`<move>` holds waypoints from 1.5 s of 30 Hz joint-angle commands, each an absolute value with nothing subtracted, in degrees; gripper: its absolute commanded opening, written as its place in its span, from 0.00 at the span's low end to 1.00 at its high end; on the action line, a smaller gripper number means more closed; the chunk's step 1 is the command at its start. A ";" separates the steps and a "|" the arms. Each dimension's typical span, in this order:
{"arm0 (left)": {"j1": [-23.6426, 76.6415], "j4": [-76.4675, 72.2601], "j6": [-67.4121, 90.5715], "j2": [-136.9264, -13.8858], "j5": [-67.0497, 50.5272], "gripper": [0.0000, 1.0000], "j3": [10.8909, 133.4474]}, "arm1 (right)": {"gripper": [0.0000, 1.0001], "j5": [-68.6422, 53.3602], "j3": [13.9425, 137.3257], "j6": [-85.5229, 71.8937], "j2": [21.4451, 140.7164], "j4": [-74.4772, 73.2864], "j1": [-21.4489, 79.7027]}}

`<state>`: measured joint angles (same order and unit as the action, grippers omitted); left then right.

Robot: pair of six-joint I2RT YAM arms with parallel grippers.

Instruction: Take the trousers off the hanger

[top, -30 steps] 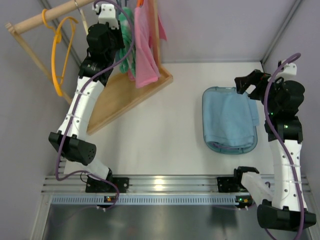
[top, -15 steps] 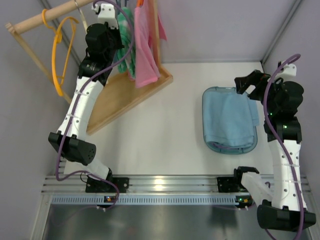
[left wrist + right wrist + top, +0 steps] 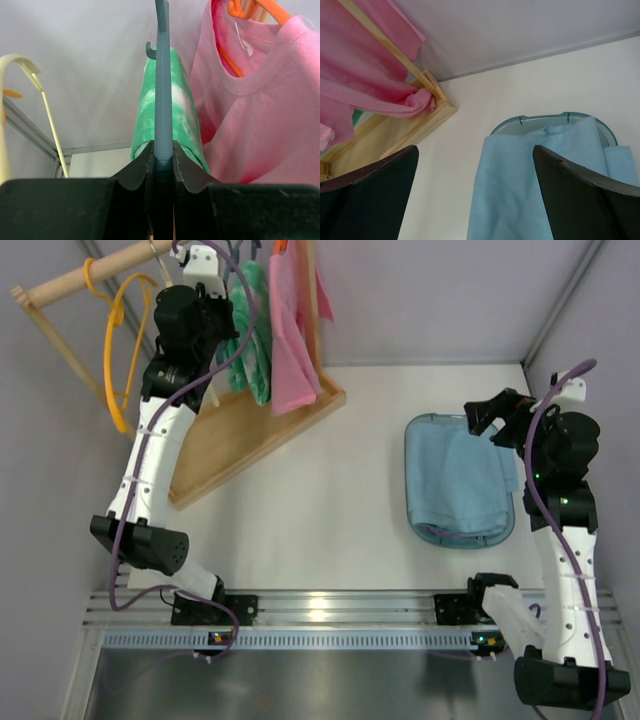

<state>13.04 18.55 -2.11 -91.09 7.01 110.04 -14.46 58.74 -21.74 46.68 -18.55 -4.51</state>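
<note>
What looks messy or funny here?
Nothing is broken or spilled. The light-blue cloth hangs over the right rim of the tub, and the hem of the pink top bunches on a corner of the wooden rack base.

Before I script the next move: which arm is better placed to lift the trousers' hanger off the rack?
Left, likely: the left gripper is shut on the hanger; the right gripper hangs open near the blue cloth.

The white table (image 3: 340, 490) bears a wooden rack base (image 3: 235, 440) far left and a bluish tub (image 3: 440, 536) right.
</note>
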 commanded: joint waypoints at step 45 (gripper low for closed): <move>11.07 33.83 5.63 -54.77 -7.73 0.00 101.35 | 0.99 -10.99 82.43 -4.15 69.77 -7.12 29.51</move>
